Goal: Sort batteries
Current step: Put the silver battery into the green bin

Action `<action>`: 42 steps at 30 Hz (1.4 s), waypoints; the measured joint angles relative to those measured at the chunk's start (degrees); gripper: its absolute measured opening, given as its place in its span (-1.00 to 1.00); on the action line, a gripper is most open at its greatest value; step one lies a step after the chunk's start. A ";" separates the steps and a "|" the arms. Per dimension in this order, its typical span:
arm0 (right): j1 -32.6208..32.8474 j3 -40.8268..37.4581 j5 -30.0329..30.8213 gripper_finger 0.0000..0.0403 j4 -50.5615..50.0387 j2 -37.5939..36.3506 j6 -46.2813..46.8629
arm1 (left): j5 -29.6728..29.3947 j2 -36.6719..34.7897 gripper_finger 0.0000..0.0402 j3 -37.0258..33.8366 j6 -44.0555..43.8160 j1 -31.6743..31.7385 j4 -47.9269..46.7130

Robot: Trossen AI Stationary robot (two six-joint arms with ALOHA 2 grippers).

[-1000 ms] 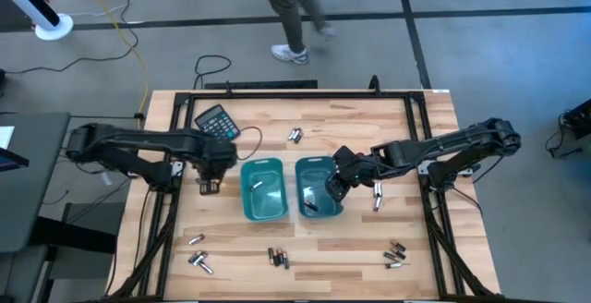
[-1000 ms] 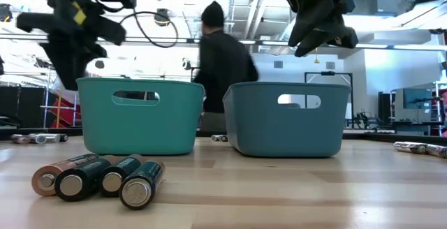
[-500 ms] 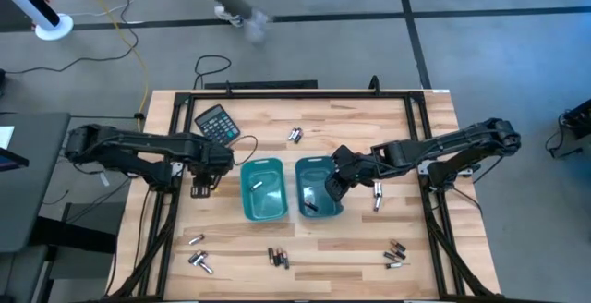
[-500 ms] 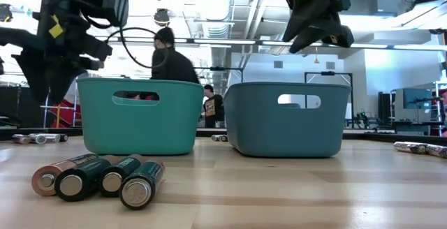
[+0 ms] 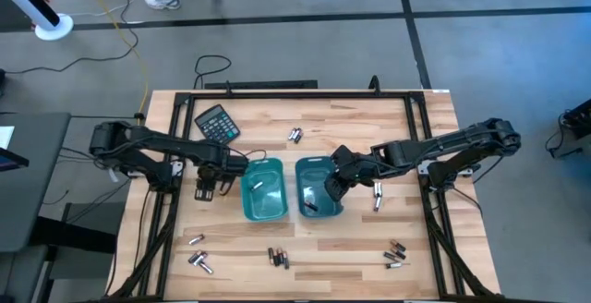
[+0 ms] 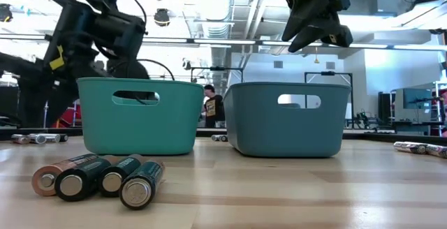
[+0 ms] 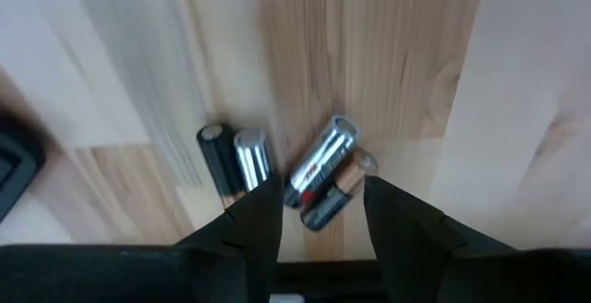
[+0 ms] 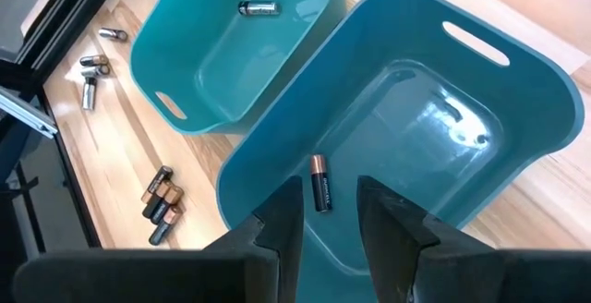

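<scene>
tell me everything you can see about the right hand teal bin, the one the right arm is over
The right-hand teal bin looks like smooth, slightly glossy plastic: a rounded rectangular tub with a slot handle cut in each end wall. It stands upright on the wooden table, close beside the other teal bin; whether they touch is unclear. One dark battery with a copper end lies flat on its floor. The right gripper hangs open above it, touching nothing.

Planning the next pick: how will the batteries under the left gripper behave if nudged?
The batteries are smooth cylinders lying on their sides on the wooden table, so they would probably roll. The left gripper has open fingers; the shiny casings may slip.
</scene>
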 joint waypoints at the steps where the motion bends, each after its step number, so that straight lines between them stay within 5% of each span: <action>1: 0.00 0.00 0.00 -0.40 -0.01 0.00 -0.06 | 0.00 0.66 -0.27 0.00 0.24 0.00 0.34; 17: 0.00 0.00 0.00 -0.40 -0.04 0.00 -0.60 | -2.10 4.71 -0.29 -2.30 1.94 0.09 7.35; 32: 0.00 0.00 -0.01 -0.40 -0.02 0.00 -0.61 | -0.89 4.73 -0.80 -2.90 2.22 0.07 9.59; 42: 0.00 0.00 -0.02 -0.40 0.02 0.00 -0.57 | -2.29 0.75 -0.78 0.34 -6.82 -0.02 4.13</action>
